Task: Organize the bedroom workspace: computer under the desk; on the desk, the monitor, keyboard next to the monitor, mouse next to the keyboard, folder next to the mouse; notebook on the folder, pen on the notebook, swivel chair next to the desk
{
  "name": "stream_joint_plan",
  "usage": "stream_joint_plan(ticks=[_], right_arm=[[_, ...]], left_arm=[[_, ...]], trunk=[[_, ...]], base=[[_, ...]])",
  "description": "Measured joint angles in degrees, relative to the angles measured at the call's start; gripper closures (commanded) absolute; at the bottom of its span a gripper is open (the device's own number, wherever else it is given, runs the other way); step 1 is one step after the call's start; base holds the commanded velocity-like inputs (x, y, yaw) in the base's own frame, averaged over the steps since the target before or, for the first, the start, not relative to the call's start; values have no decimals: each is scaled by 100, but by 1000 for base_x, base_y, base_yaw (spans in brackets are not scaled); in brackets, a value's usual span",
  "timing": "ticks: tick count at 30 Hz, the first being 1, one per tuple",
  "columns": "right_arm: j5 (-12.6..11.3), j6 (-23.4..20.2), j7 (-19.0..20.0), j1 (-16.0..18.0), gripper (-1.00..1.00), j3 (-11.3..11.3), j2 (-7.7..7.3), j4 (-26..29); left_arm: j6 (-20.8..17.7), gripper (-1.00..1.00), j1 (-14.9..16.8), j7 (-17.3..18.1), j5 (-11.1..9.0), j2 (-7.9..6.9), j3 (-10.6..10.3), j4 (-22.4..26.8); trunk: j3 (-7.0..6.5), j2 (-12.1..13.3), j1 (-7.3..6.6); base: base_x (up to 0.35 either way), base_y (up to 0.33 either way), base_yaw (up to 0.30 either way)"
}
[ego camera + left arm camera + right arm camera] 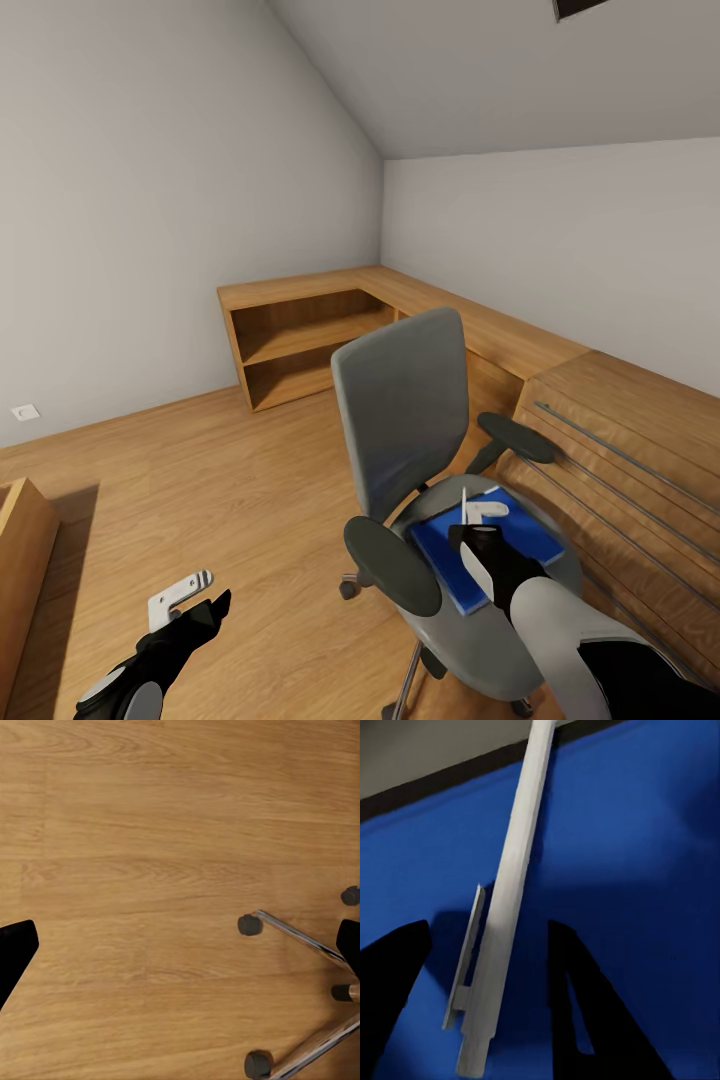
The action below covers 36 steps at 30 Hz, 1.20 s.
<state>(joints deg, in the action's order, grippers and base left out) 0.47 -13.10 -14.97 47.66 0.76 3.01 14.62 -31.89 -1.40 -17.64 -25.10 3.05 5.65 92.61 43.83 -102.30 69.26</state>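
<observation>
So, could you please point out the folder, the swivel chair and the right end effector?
folder (530,538): head view, bare blue cover.
swivel chair (405,410): head view, grey backrest.
right end effector (478,514): head view, between its fingertips, over the folder.

Right hand (478,520) reaches forward, seemingly open; left hand (185,597) hangs low, open.

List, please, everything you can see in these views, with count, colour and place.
swivel chair: one, grey with black armrests, centre, on the floor
folder: one, bright blue, flat on the chair seat
corner shelving: one, light wood, along the far walls
wooden floor: light brown
wall socket: one, white, low on the left-hand wall
left pincer: open, above the floor
right pincer: open, over the folder
</observation>
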Motion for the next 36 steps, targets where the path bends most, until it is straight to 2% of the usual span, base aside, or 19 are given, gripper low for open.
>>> stream_joint_plan(ticks=[10,12,15,30,34,36], right_arm=[[-29,-72,-2,0,100,-7,8,14],[-195,-253,2,0,100,-8,8,78],[-290,-337,-3,0,100,-3,0,117],[-355,-360,2,0,100,0,-10,132],[-304,-362,-7,1,100,15,-14,8],[-358,-360,-9,-3,100,-6,-17,-22]], left_arm=[[0,-100,0,2,-4,4,-7,0],[0,-100,0,2,-3,7,-7,0],[0,-100,0,1,-3,8,-7,0],[0,-100,0,9,4,3,-7,-7],[2,-100,0,11,4,1,-7,-8],[6,-100,-1,11,9,1,-6,-13]], trunk=[[0,0,0],[0,0,0],[0,0,0],[0,0,0],[-71,159,-87],[-106,240,-131]], base=[[0,0,0],[0,0,0],[0,0,0],[0,0,0],[0,0,0],[0,0,0]])
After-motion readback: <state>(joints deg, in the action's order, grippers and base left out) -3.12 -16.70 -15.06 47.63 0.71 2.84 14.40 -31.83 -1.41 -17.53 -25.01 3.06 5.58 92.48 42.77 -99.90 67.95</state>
